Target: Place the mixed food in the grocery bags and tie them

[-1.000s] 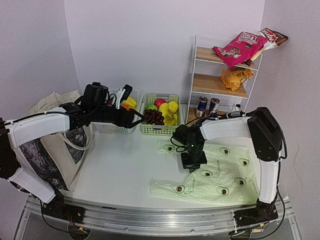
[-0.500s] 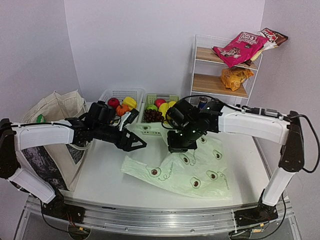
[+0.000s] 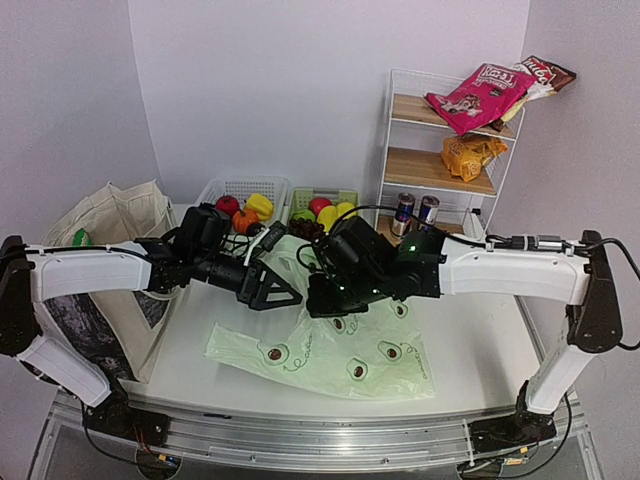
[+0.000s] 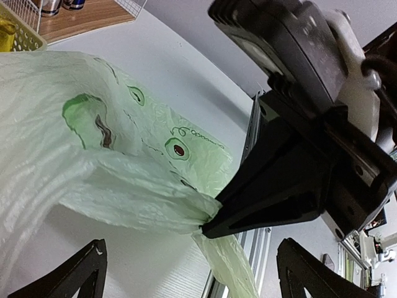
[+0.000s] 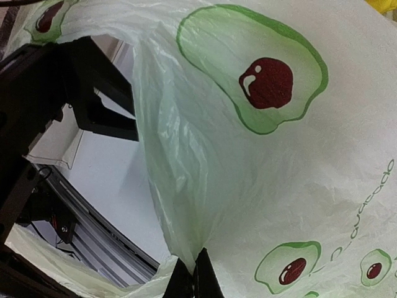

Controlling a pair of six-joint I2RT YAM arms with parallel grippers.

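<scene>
Above the table, the right tool pinches the crumpled avocado-print bag; left tool spread.

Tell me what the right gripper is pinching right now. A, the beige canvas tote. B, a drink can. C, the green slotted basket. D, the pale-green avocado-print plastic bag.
D: in the right wrist view the right gripper is shut on a bunched fold of the avocado-print plastic bag, and the rest of the bag hangs down to the table.
</scene>
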